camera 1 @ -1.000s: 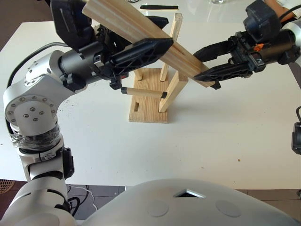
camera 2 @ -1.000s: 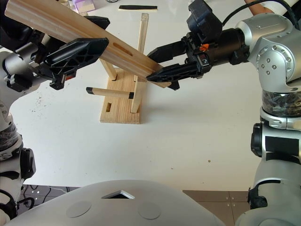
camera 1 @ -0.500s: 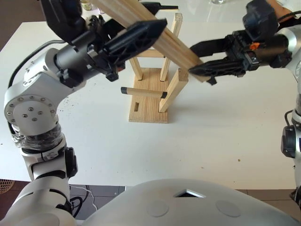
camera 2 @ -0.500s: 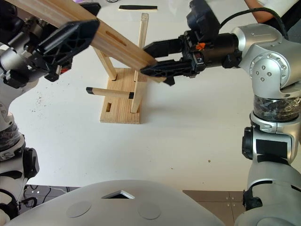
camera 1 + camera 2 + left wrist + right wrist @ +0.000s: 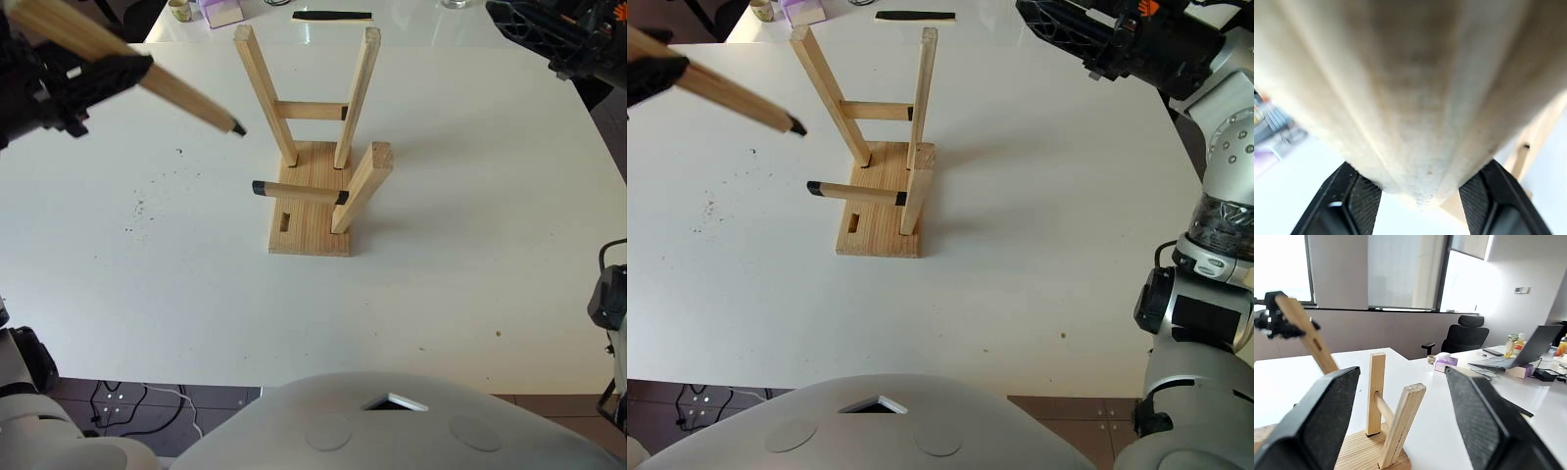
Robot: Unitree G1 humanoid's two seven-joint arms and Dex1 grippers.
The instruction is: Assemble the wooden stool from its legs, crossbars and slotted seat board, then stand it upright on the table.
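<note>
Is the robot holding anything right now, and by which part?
Its left gripper clamps a loose wooden leg near the end opposite its black tip. The right gripper is open and empty.

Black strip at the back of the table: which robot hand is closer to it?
Right. The right gripper hangs open to the right of the strip, near the far edge of the table. The left gripper, clamping a wooden leg, is off by the left edge.

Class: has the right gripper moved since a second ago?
Yes. The right gripper has let go of the loose leg and drawn back to the robot's right, away from the seat board.
</note>
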